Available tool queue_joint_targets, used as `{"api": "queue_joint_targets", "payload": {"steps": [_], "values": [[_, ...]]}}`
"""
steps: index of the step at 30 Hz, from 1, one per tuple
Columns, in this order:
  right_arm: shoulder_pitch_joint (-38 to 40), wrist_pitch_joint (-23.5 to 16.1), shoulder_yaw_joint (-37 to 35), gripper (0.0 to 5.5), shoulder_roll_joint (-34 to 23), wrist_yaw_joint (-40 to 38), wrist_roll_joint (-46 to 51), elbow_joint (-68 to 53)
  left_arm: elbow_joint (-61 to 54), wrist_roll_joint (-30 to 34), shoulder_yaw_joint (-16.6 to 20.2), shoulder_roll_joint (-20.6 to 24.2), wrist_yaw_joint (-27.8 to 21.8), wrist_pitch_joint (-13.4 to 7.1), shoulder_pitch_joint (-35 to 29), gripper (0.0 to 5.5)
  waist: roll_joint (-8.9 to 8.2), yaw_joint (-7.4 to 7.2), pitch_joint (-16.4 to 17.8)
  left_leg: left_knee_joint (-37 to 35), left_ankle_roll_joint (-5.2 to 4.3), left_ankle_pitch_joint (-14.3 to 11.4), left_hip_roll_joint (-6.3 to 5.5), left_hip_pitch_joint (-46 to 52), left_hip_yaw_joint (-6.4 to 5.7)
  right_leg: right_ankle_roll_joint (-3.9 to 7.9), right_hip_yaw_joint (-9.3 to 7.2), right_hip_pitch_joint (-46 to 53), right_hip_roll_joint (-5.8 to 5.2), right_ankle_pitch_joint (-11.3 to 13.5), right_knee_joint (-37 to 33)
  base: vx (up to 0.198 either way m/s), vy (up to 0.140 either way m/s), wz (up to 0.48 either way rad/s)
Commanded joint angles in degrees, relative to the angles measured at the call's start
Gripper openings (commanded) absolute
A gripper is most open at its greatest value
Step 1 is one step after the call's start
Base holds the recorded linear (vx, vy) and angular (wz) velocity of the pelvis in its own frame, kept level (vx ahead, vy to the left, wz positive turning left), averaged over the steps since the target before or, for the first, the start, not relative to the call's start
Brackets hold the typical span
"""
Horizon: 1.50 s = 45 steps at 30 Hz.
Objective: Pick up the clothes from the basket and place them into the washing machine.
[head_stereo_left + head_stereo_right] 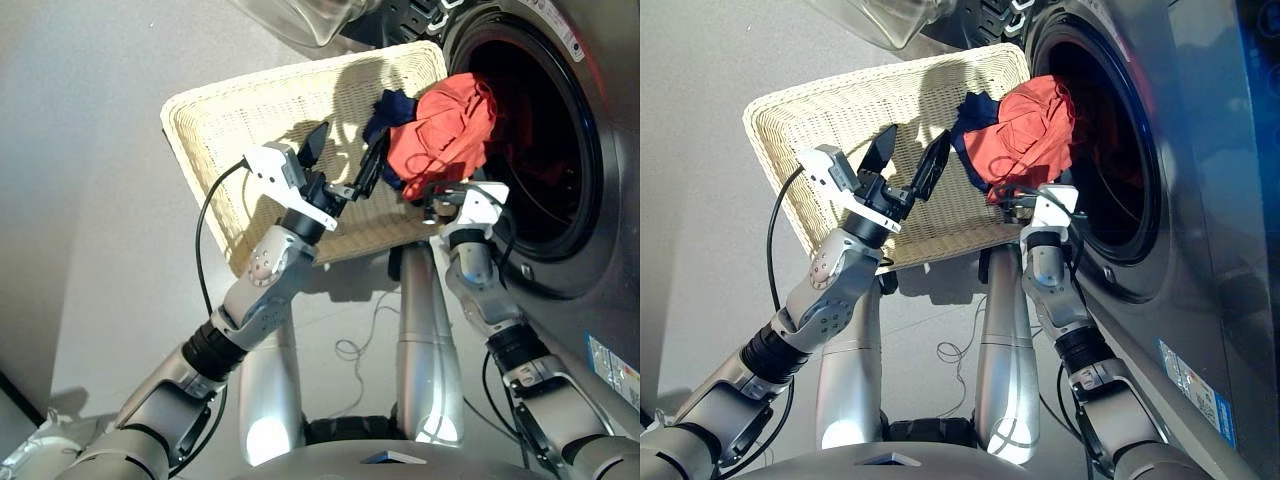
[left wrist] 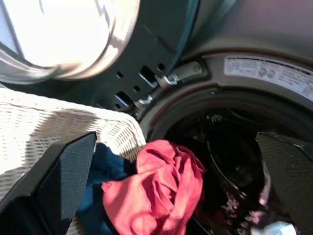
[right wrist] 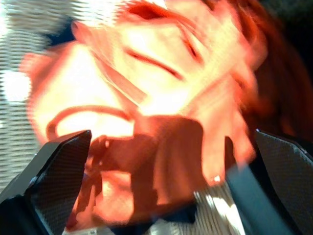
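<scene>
The cream wicker basket (image 1: 240, 110) stands tilted against the washing machine (image 1: 585, 240), its far corner at the open porthole. A coral-red garment (image 1: 445, 130) is bunched at that corner, bulging into the dark drum (image 2: 230, 147). A navy garment (image 1: 392, 106) lies partly under it on the basket. My left gripper (image 1: 343, 157) hovers open over the basket's middle, just left of the navy cloth, holding nothing. My right gripper (image 1: 452, 192) sits directly below the coral garment, its fingers (image 3: 54, 181) spread wide with the coral cloth filling the space in front of them.
The round door with clear bulging glass (image 1: 310, 20) hangs open above the basket, hinged at the porthole's upper left (image 2: 181, 73). Grey floor lies left of the basket, and a thin cable (image 1: 360, 345) trails on the floor below it.
</scene>
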Motion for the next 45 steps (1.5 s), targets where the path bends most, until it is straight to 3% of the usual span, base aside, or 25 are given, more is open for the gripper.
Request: {"api": "queue_joint_targets", "payload": {"steps": [1, 8, 17, 28, 37, 45], "values": [[-3.4, -1.1, 1.0, 5.50, -0.2, 1.0, -1.9, -2.8, -6.4, 1.6, 0.8, 0.7, -2.7, -2.8, 0.2, 5.50, -0.73, 1.60, -0.9, -2.7, -2.98, 1.5, 1.79, 2.4, -1.69, 1.44, -0.82, 4.9, -0.32, -2.7, -2.0, 0.000, 0.000, 0.000], [-14.4, 2.2, 3.8, 5.50, -1.1, 0.4, -7.2, 8.7, -6.7, 1.1, 0.3, 0.0, -3.2, -2.8, -0.2, 5.50, 0.21, 3.20, -0.9, -2.9, -3.13, 1.7, 1.73, 2.4, -1.91, 1.41, -1.03, 5.2, -0.53, -2.5, -2.2, 0.000, 0.000, 0.000], [-25.4, 4.9, 6.1, 5.50, 0.2, 3.0, -4.5, 31.4, -7.0, 0.2, -1.4, -1.1, -4.3, -2.1, -0.7, 5.50, 1.71, 5.36, -0.9, -3.1, -3.35, 2.0, 1.66, 1.4, -2.09, 1.21, -1.71, 4.8, -0.69, -2.1, -2.9, 0.000, 0.000, 0.000], [-31.5, 7.7, 8.8, 5.50, 2.0, 7.5, -4.3, 47.0, -6.9, 1.8, -2.2, -1.8, -4.2, -1.4, -1.4, 5.50, 3.57, 7.34, -0.9, -2.6, -3.42, 2.0, 1.29, -1.1, -2.38, 1.19, -2.39, 2.8, -0.91, -2.2, -2.8, 0.000, 0.000, 0.000], [-33.4, 10.9, 12.1, 5.50, 5.7, 10.5, -9.7, 51.6, -6.4, 3.9, -1.5, -2.2, -3.2, -0.3, -1.9, 5.50, 4.29, 7.53, -0.9, -2.1, -3.48, 2.0, 1.31, -3.3, -2.45, 1.13, -2.92, 0.5, -0.99, -2.2, -2.1, 0.000, 0.000, 0.000], [-35.0, 12.4, 12.5, 5.50, 5.3, 9.9, -12.5, 52.5, -6.6, 4.9, -0.4, -1.9, -2.5, 0.5, -2.0, 5.50, 4.10, 7.02, -0.9, -2.3, -3.50, 2.0, 1.30, -3.7, -2.40, 1.05, -3.07, -0.1, -0.92, -2.2, -2.2, 0.000, 0.000, 0.000]]}}
